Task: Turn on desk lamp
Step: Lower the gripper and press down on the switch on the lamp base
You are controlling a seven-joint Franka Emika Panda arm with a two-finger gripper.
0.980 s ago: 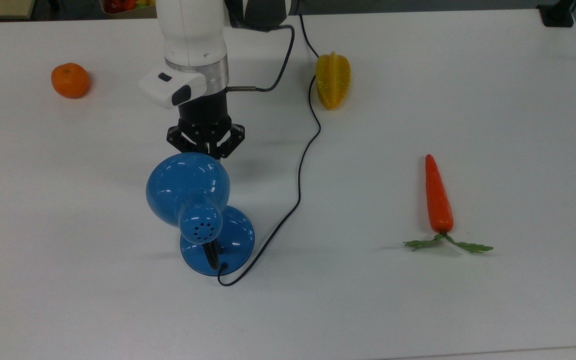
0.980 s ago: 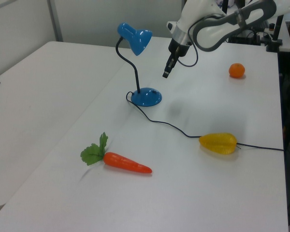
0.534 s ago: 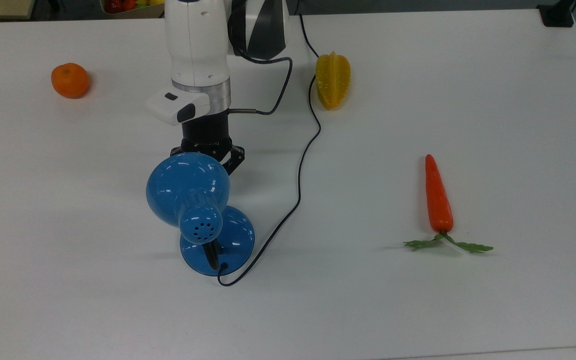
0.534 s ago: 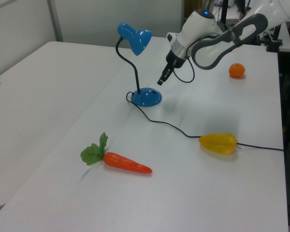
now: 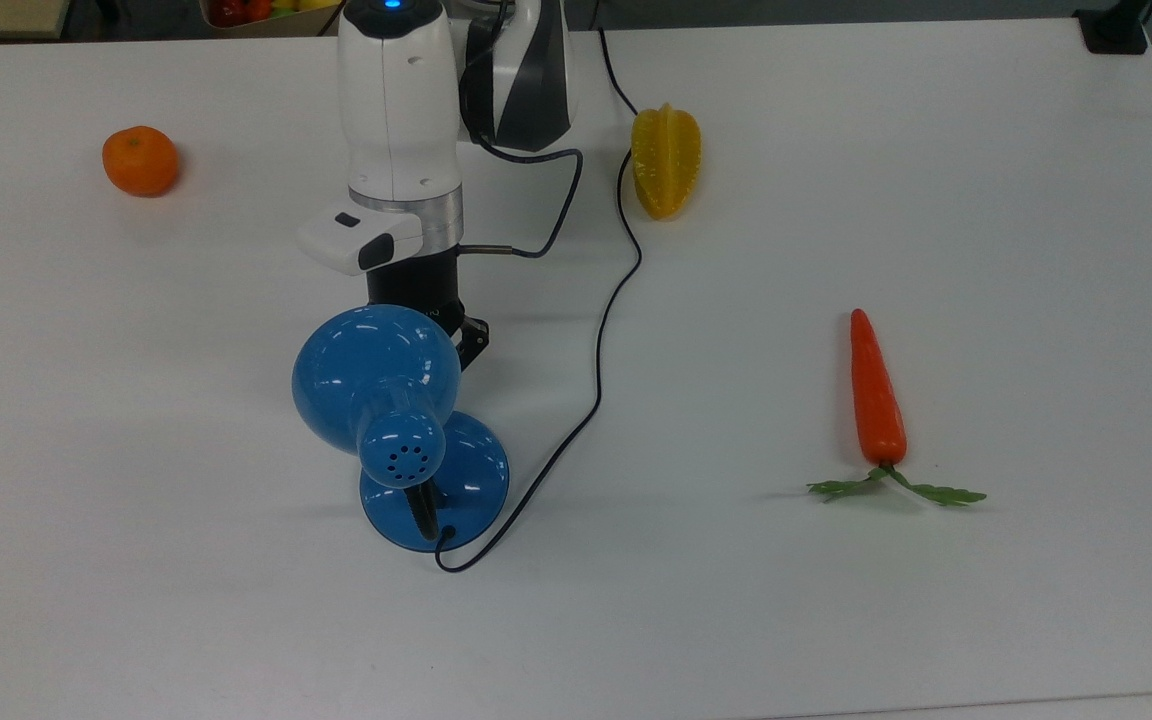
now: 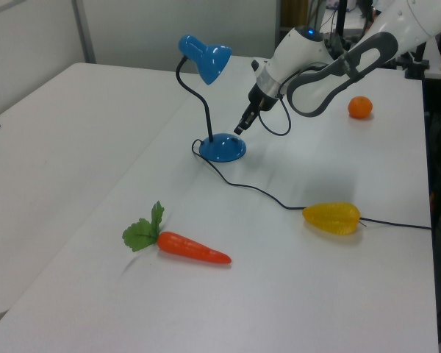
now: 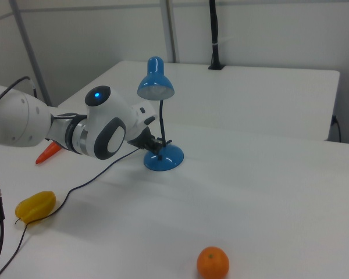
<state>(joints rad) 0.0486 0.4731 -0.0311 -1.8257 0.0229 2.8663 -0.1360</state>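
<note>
Lamp position: the desk lamp (image 6: pixel 222 146) stands upright on the white table (image 5: pixel 936 180), its round blue base (image 5: pixel 471 480) flat on the surface and its domed shade (image 6: pixel 213 62) raised on the curved black neck (image 6: pixel 198 103); the shade faces the top view's upper left, perforated cap (image 5: pixel 402 450) toward the camera.

Cord: a thin black cord (image 5: pixel 596 350) leaves the base and runs across the table past the yellow starfruit (image 5: pixel 666 160).

Handling: judged from its looks, the lamp is light and glossy — a sideways shove could slide the base or set the flexible neck swaying. It need not be picked up; the contact wanted is a short press on the switch, which I take to sit on the base, though no switch can be made out.

Gripper: the gripper (image 6: pixel 239 129) points down at a slant, its tip just above the base's rim on the left view's right, near the foot of the neck in the right view.

Jaws: they appear drawn together into one narrow tip in the left view and grasp nothing; whether the tip already touches the base cannot be told.

Risk: pressing off-centre on the domed base may tip or skid it — a straight downward push looks safest.

Bystanders: a tangerine (image 5: pixel 140 160) and a carrot (image 5: pixel 876 395) lie well apart from the lamp.
</note>
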